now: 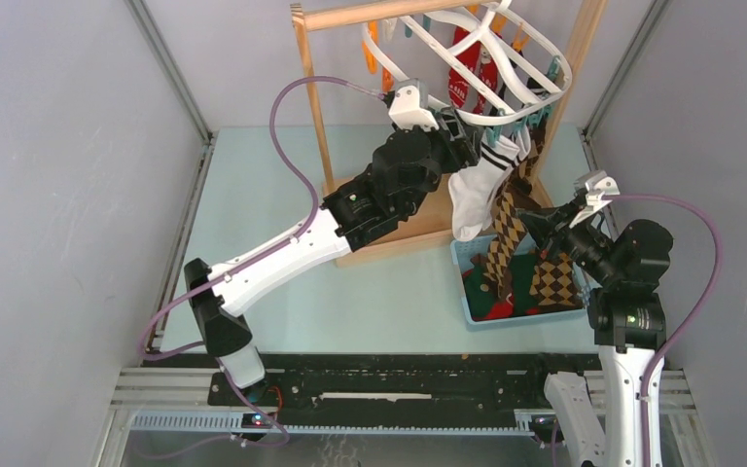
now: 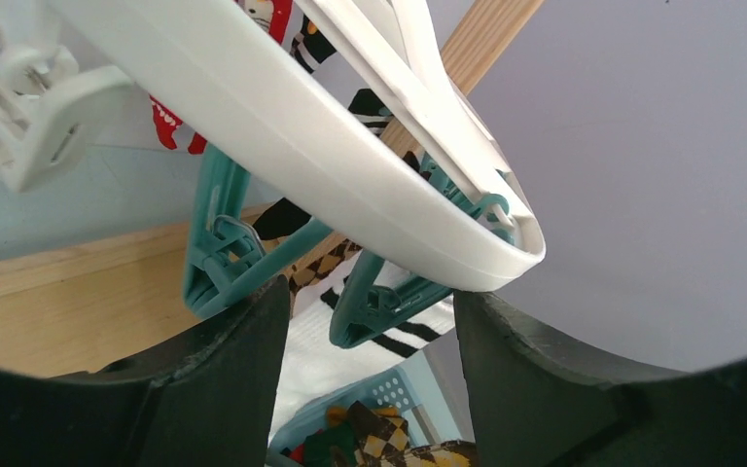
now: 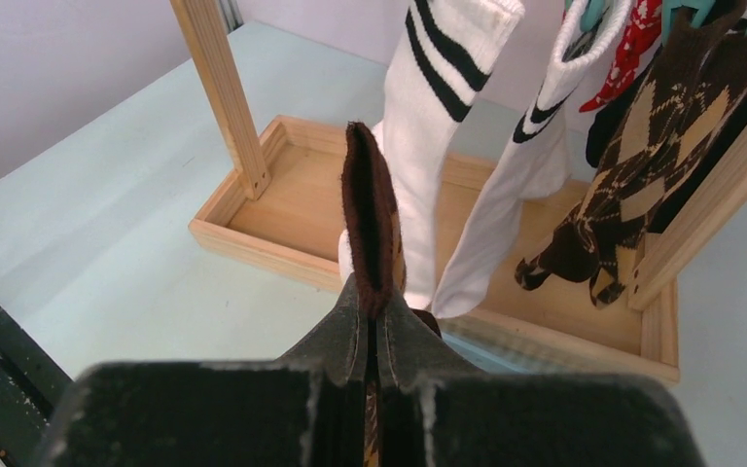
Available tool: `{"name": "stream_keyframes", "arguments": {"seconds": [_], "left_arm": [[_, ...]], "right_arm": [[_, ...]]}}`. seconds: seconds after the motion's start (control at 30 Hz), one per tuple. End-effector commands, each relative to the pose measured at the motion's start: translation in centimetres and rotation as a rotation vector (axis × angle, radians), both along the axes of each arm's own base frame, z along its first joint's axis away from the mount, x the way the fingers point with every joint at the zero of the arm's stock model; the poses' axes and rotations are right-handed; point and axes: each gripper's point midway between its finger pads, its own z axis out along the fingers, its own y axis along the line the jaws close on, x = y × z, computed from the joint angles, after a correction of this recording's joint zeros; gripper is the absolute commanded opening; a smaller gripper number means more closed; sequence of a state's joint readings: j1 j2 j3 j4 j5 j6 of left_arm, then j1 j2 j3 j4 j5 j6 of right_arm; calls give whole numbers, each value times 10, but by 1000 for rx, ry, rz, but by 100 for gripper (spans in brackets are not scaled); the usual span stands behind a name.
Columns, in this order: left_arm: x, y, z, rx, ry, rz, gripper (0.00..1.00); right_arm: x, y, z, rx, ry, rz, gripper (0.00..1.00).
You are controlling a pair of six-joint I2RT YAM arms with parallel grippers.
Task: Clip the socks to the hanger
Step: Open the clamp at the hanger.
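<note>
The white oval hanger [image 1: 530,44] hangs tilted from the wooden rack, with teal clips [image 2: 381,304] under its rim [image 2: 282,126]. Clipped to it are two white socks with black stripes [image 1: 475,190] [image 3: 428,117], a brown argyle sock [image 3: 632,185] and two red ones [image 3: 632,49]. My left gripper [image 2: 365,326] [image 1: 469,131] is open just under the rim. One teal clip sits between its fingers [image 2: 238,370] and touches neither. My right gripper [image 3: 377,306] [image 1: 537,224] is shut on the cuff of another brown argyle sock [image 3: 370,209] [image 1: 504,238], which dangles into the basket.
A light blue basket [image 1: 468,292] with several more socks sits in front of the right part of the rack's wooden base tray [image 3: 282,219]. A wooden post [image 1: 313,107] stands on the left and another [image 3: 700,204] on the right. Grey walls close in both sides.
</note>
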State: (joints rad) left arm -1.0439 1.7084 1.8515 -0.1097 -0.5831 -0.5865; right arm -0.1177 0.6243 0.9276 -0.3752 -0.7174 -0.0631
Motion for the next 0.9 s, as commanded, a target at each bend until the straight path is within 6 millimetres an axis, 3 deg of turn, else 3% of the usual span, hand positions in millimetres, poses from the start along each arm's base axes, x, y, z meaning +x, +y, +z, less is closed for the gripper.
{"name": "stream_keyframes", "arguments": {"seconds": [0.0, 0.33, 0.63, 0.87], "left_arm": [[-10, 20, 27, -40, -42, -21, 67], [-12, 23, 29, -18, -69, -42, 64], [-9, 14, 19, 40, -116, -60, 62], [-5, 7, 24, 38, -160, -66, 61]], "right_arm": [[2, 1, 5, -1, -30, 9, 0], [2, 1, 4, 0, -30, 12, 0], [2, 1, 4, -1, -33, 9, 0], [2, 1, 3, 0, -32, 12, 0]]}}
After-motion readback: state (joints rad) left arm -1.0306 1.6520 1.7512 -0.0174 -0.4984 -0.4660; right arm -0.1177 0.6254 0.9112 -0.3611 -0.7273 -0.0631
